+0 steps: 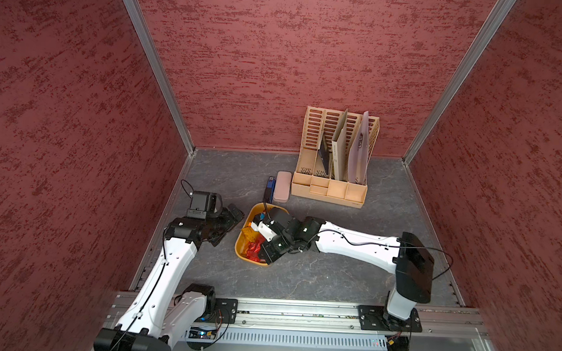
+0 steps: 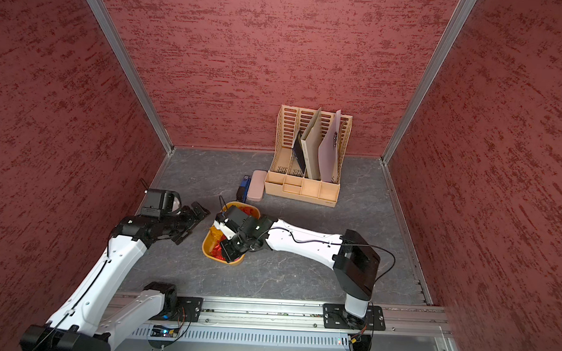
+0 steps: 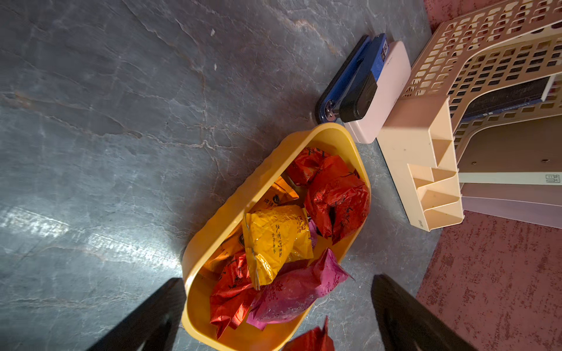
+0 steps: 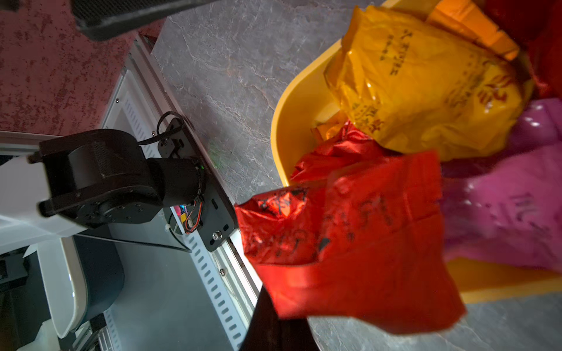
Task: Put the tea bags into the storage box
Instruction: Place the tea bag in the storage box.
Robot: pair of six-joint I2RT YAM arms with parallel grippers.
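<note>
Right jaws clamp a red tea bag (image 4: 349,243) at the packet-filled yellow storage box (image 4: 281,130) edge; left jaws stand apart nearby.

Grey marbled tabletop (image 1: 317,282) with storage box (image 3: 197,307), stapler (image 3: 355,85), pink case (image 1: 282,186), organizer (image 1: 329,190).

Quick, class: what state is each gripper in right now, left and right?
Left gripper: open, holding nothing.
Right gripper: closed on a red tea bag.
</note>
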